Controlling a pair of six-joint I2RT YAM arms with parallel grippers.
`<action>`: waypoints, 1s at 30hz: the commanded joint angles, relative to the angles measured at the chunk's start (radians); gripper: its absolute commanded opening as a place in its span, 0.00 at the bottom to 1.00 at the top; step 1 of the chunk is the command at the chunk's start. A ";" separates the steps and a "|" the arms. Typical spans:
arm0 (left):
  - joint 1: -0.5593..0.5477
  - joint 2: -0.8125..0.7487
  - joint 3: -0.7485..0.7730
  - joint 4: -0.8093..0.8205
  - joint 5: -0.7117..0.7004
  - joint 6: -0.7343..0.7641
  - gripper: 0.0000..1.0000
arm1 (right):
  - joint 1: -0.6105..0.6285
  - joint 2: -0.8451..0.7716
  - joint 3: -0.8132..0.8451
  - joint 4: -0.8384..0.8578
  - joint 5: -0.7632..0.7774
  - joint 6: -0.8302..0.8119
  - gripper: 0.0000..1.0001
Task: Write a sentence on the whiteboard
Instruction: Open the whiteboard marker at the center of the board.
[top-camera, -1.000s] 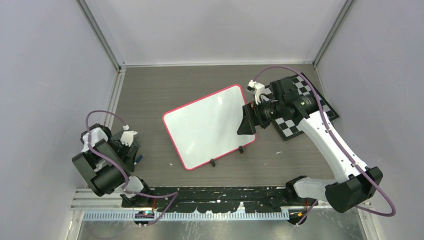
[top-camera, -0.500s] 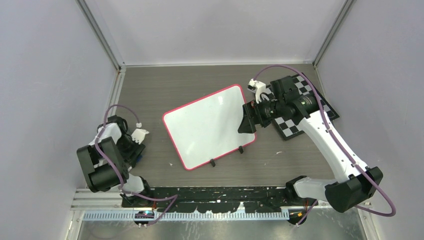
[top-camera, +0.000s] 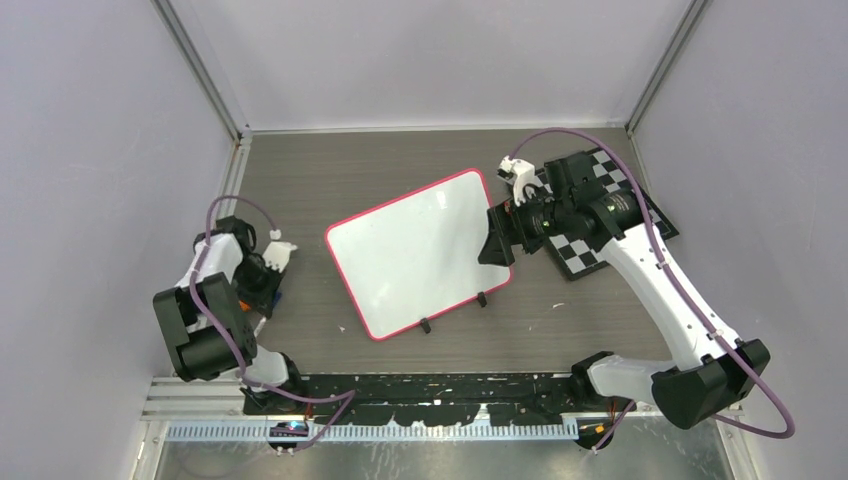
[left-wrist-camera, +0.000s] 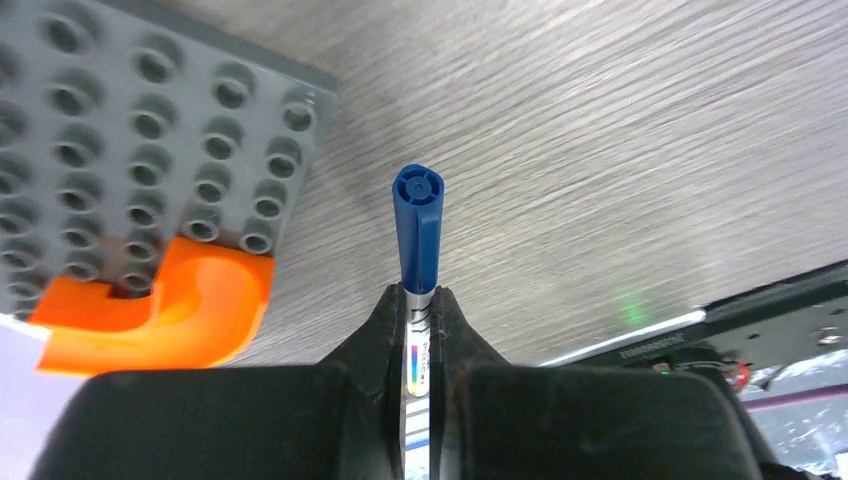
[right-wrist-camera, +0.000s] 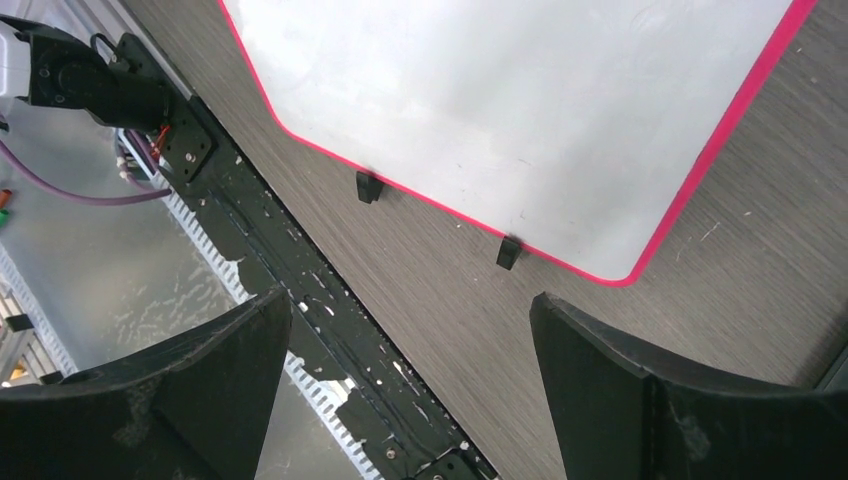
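The left hand (top-camera: 263, 272) is clamped narrow on a blue-capped, white-barrelled marker (left-wrist-camera: 417, 225). The barrel sits between its fingers and the capped end juts out to one side of the fingers, across the hand's own line. Ahead of this hand and to its left lie a grey studded plastic plate (left-wrist-camera: 150, 140) and an orange curved plastic piece (left-wrist-camera: 175, 320) resting on it, both on the grey wood-grain surface (top-camera: 300, 180).

The large white rounded-corner whiteboard with a thin pink-red frame (top-camera: 420, 250) lies flat, well apart from the left hand on its right side. Its long axis runs diagonally, from near the left hand away toward the far right. No writing shows on it.

The right hand (top-camera: 497, 235) is at the board's right edge, far nearer than the left. Its fingers are spread wide with nothing between them. The board and its two small black clip feet (right-wrist-camera: 368, 186) lie just ahead of them. A black-and-white checkerboard (top-camera: 655, 222) lies behind this hand.

With the cap on, the marker likely needs uncapping before the left hand carries it rightward to the board.
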 joint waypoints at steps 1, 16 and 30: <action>-0.004 -0.079 0.149 -0.158 0.154 -0.079 0.00 | -0.003 0.019 0.086 0.023 0.013 -0.029 0.93; -0.012 -0.171 1.010 -0.383 0.510 -0.487 0.00 | -0.007 0.136 0.350 0.195 -0.052 0.209 0.93; -0.311 -0.318 0.819 0.518 0.662 -1.481 0.00 | 0.110 0.239 0.335 0.626 -0.143 0.623 0.88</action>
